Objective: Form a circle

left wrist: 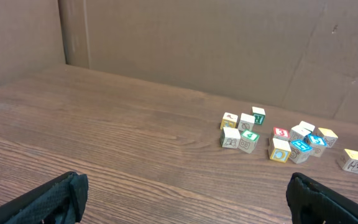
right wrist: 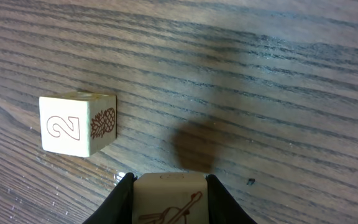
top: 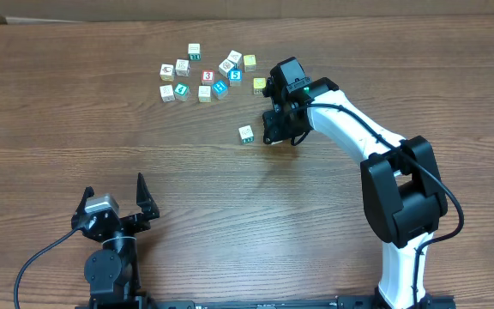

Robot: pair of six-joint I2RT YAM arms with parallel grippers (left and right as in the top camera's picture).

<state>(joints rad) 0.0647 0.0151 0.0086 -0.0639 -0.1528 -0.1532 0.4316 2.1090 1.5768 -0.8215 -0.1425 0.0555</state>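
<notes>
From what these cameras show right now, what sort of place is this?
Probably a robot lab or test bench: a wood-grain table, plain cardboard walls behind it, and a white robot arm working among small picture cubes.

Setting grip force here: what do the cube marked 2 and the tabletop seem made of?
Cube marked 2: probably pale wood, matte, with brown printed figures and soft edges. Tabletop: dark wood or wood-look laminate, with streaky grain and a slight sheen.

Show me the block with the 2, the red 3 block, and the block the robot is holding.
block with the 2 [right wrist: 63, 127]: right wrist view, on the numbered face.
red 3 block [top: 207, 76]: overhead view, top face.
held block [right wrist: 169, 198]: right wrist view, its drawn-on face.
</notes>
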